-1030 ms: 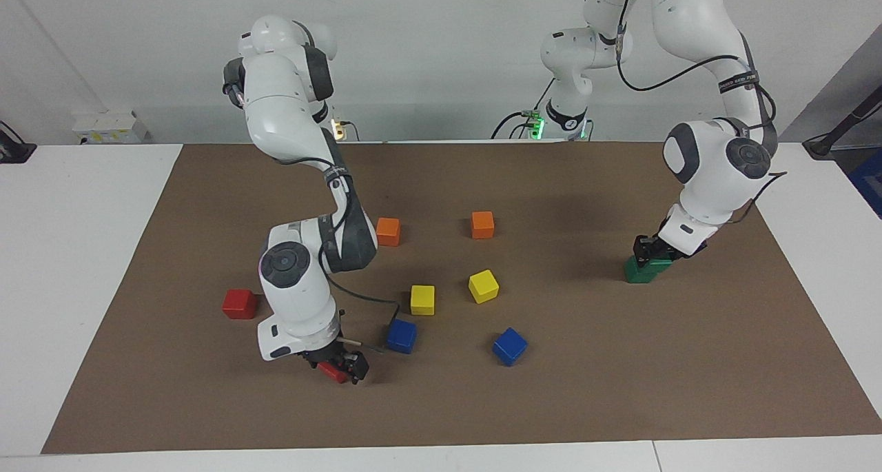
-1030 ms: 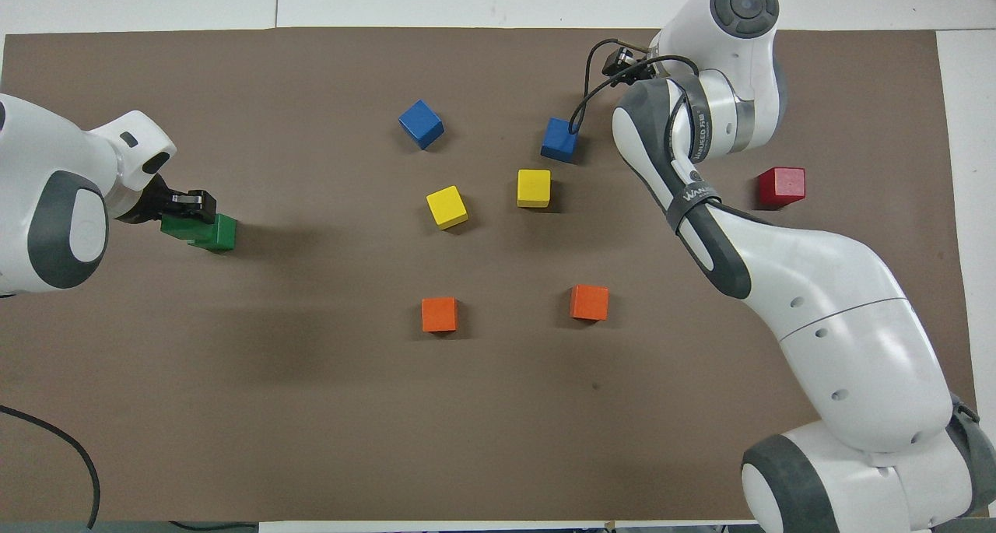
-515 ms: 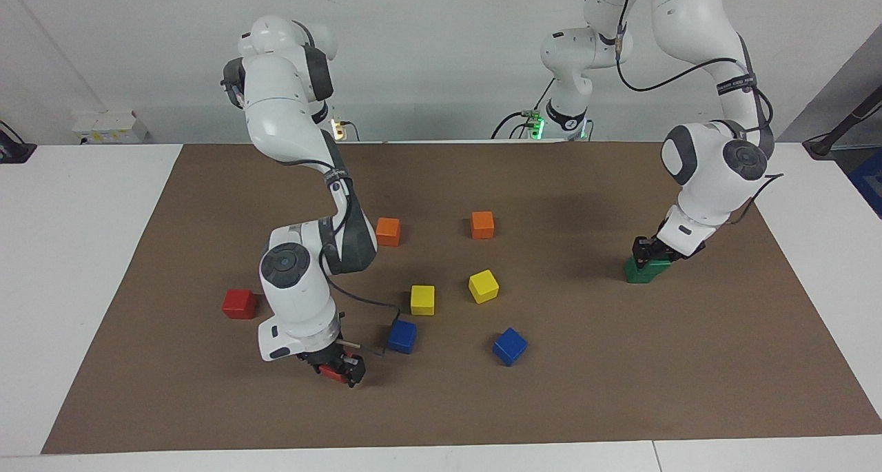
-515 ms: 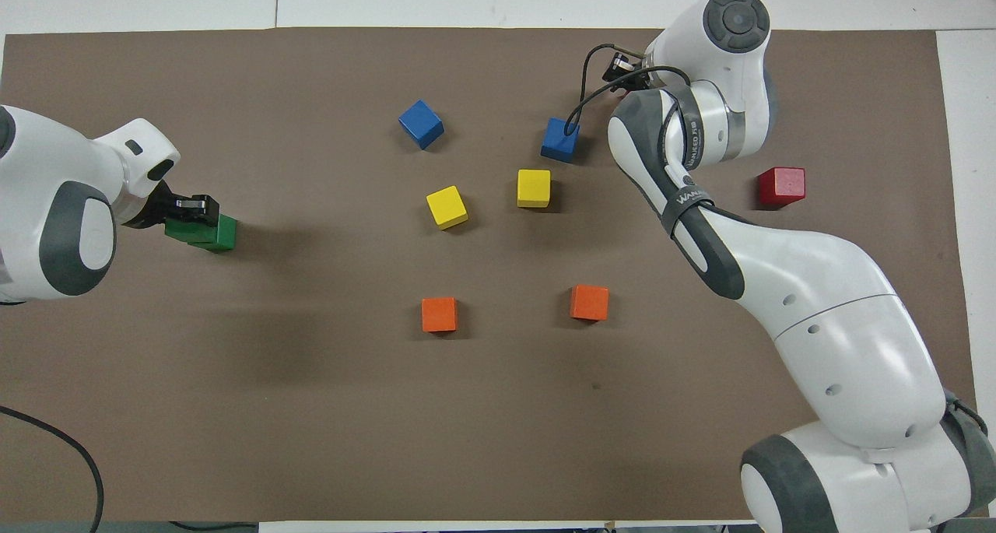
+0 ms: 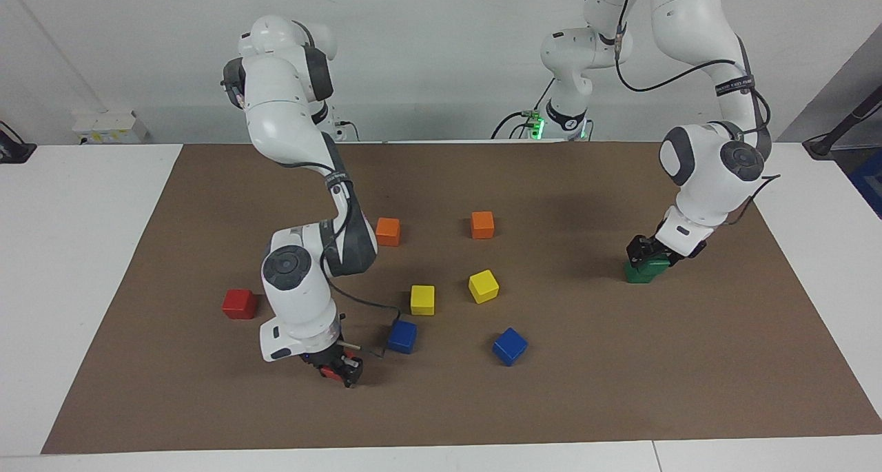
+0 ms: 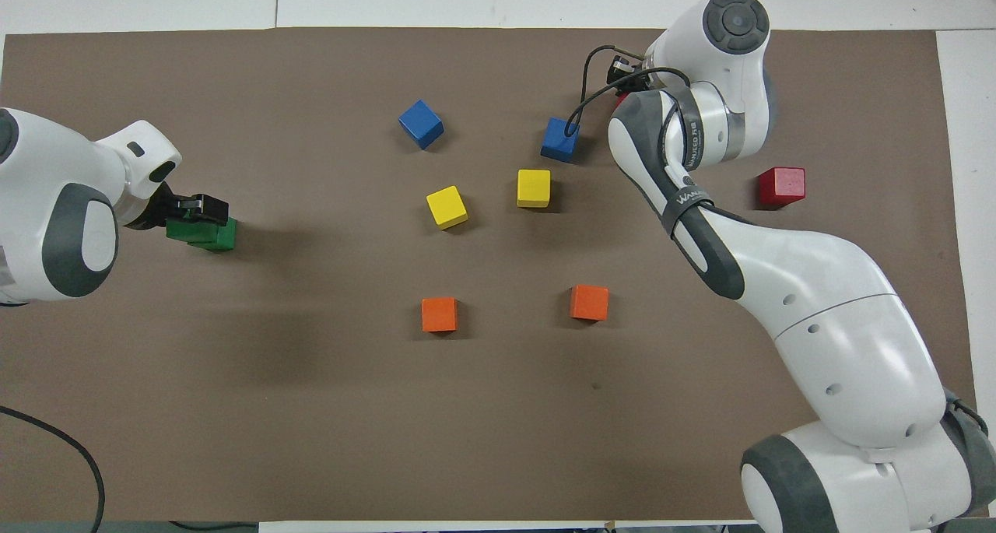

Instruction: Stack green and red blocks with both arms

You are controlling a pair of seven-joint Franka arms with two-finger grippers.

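Note:
My right gripper (image 5: 339, 373) is down at the mat, shut on a red block (image 5: 331, 371) at the part of the mat farthest from the robots. From overhead the right arm hides that block except for a red sliver (image 6: 620, 98). The other red block (image 5: 239, 304) (image 6: 781, 187) lies free, toward the right arm's end of the table. At the left arm's end, one green block (image 5: 653, 265) sits slightly askew on another green block (image 5: 637, 274) (image 6: 220, 237). My left gripper (image 5: 645, 251) (image 6: 201, 210) is on the upper one, its fingers open on either side.
On the brown mat (image 5: 620, 362), a blue cube (image 5: 402, 336) lies close beside the right gripper. Another blue cube (image 5: 510, 346), two yellow cubes (image 5: 422, 300) (image 5: 483, 286) and two orange cubes (image 5: 388, 231) (image 5: 482, 224) are spread over the middle.
The right gripper has closed on the red block. The left gripper has spread its fingers on the upper green block.

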